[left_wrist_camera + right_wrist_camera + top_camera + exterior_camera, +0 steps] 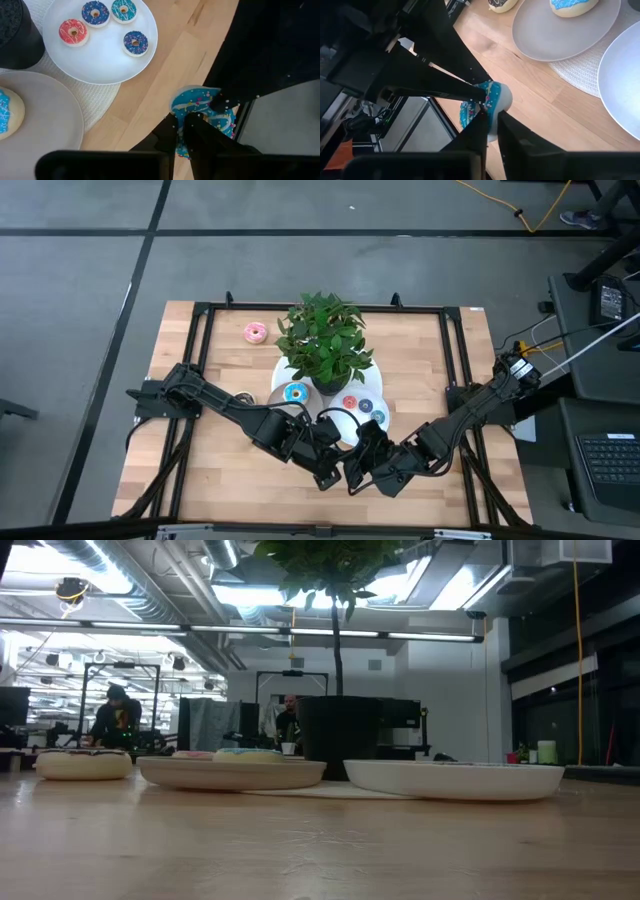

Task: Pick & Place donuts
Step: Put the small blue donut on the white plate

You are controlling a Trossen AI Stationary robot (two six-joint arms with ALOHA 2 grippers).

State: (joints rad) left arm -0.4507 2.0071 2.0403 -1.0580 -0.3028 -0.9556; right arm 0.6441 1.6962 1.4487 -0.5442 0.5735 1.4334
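- No text, label, brand, number or sign can be read in any view.
- The laptop [612, 462] beside the worktop [220, 470] shows keys, but their markings are too small to make out.

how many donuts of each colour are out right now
pink donuts: 2
light blue donuts: 3
dark blue donuts: 2
chocolate donut: 1
total: 8
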